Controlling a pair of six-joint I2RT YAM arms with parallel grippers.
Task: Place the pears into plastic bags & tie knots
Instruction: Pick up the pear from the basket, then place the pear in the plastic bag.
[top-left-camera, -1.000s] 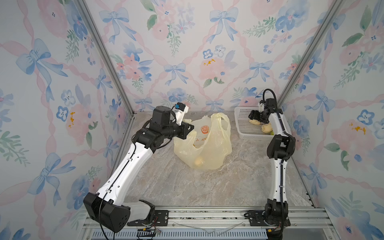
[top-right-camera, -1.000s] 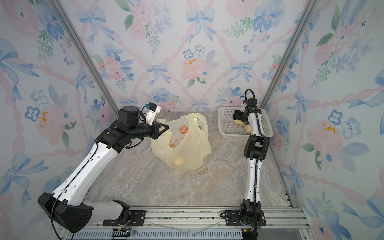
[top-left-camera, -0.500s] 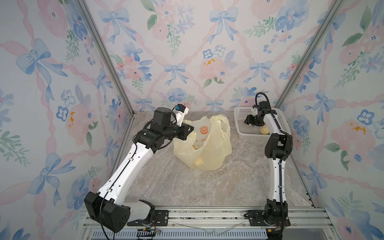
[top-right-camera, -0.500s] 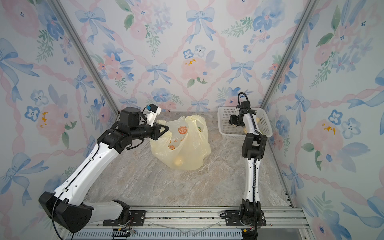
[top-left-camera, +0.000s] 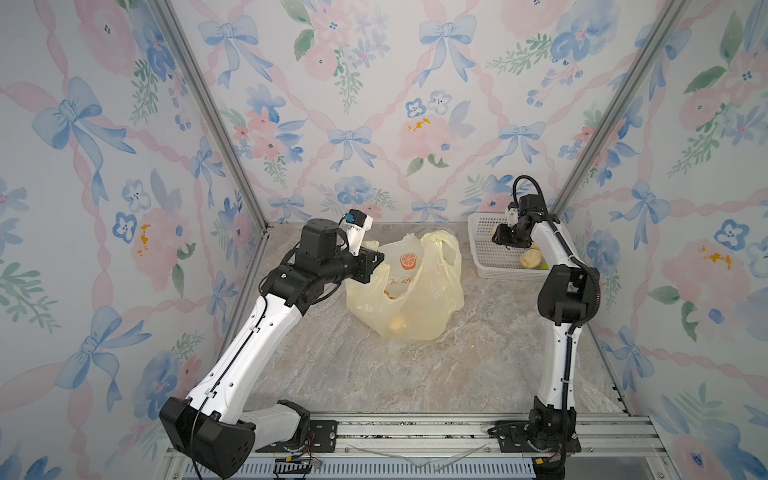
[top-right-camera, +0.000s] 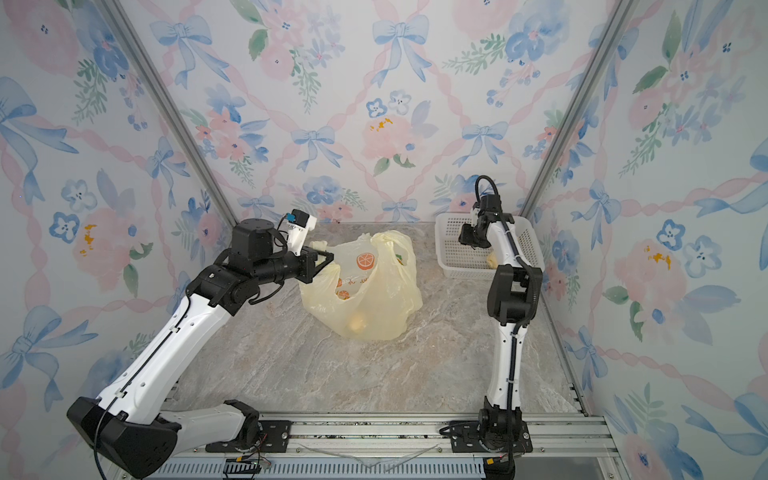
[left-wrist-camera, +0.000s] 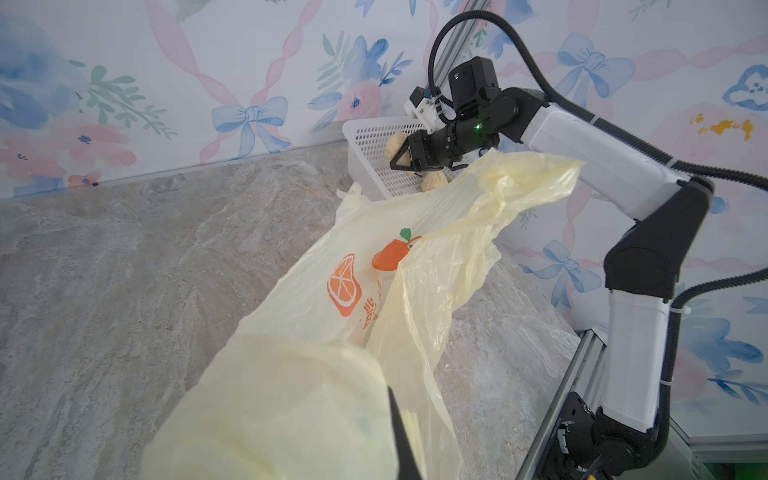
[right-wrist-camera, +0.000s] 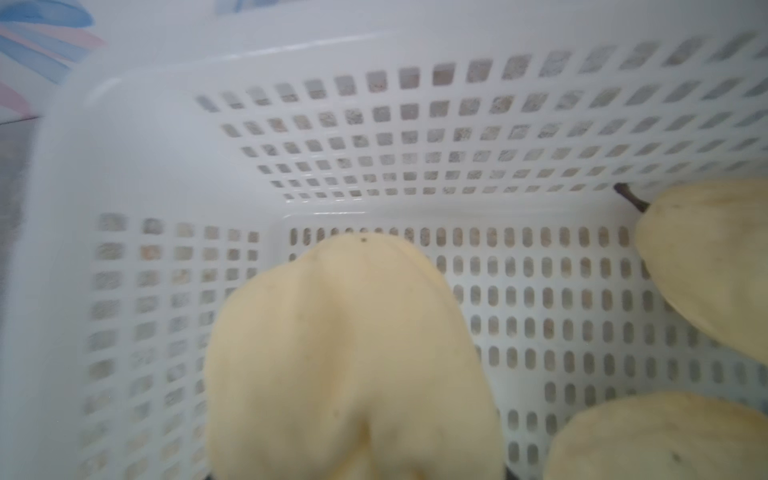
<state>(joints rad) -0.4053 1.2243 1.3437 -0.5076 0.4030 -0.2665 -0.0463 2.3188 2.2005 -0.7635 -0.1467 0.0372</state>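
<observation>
marble-look top (top-left-camera: 374, 374), floral walls (top-left-camera: 374, 104), right claw (left-wrist-camera: 402, 151) gripping a pear (right-wrist-camera: 345, 353) over the basket (left-wrist-camera: 370, 137), left claw (top-left-camera: 379, 258) clamped on the bag (top-left-camera: 415, 291)

The only print stands on the plastic bag (left-wrist-camera: 316, 374), the pale yellow one seen in both top views (top-left-camera: 419, 299) (top-right-camera: 374, 299). On its side wall sits an orange-slice emblem (left-wrist-camera: 343, 286) (top-left-camera: 408, 260) (top-right-camera: 365, 260). Just beside the emblem on the bag, a whole orange fruit with a green leaf (left-wrist-camera: 392, 253) is printed. Below the emblem runs a short column of orange characters (left-wrist-camera: 371, 311), creased and too small to read
</observation>
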